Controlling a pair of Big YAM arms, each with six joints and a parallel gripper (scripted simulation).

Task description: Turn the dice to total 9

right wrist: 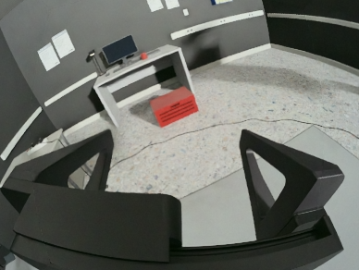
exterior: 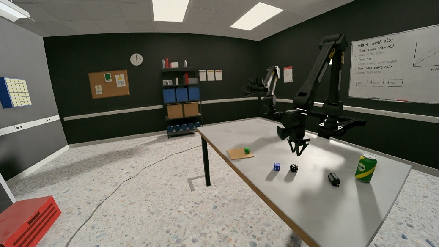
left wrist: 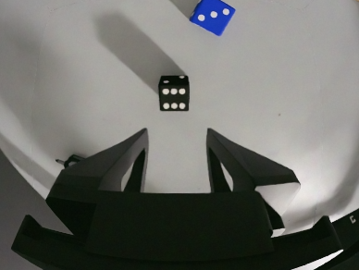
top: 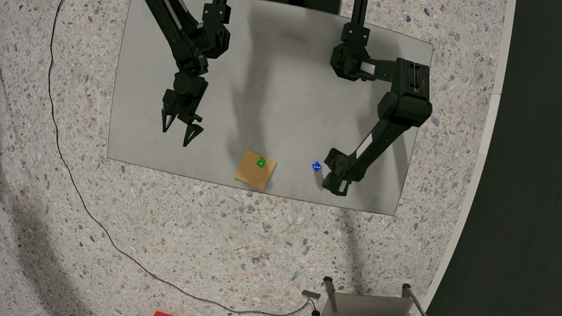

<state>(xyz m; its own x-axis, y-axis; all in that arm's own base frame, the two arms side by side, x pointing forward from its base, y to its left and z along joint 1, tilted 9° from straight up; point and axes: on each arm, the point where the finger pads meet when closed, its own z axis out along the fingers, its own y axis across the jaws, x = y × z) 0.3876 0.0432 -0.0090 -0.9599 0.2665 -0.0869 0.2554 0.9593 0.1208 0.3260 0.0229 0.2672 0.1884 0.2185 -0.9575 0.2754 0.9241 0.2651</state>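
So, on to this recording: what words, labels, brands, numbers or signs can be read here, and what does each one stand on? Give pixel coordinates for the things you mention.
"Team 4 week plan": heading on the whiteboard [exterior: 389,86].
"Club rooms weekly rota": ticked line, same board.
"days", "staff", "daily": boxes at its bottom; "days" is faint.
Too small to read: the can's label [exterior: 361,166], the papers on the corkboard [exterior: 110,89], the clock [exterior: 136,59].
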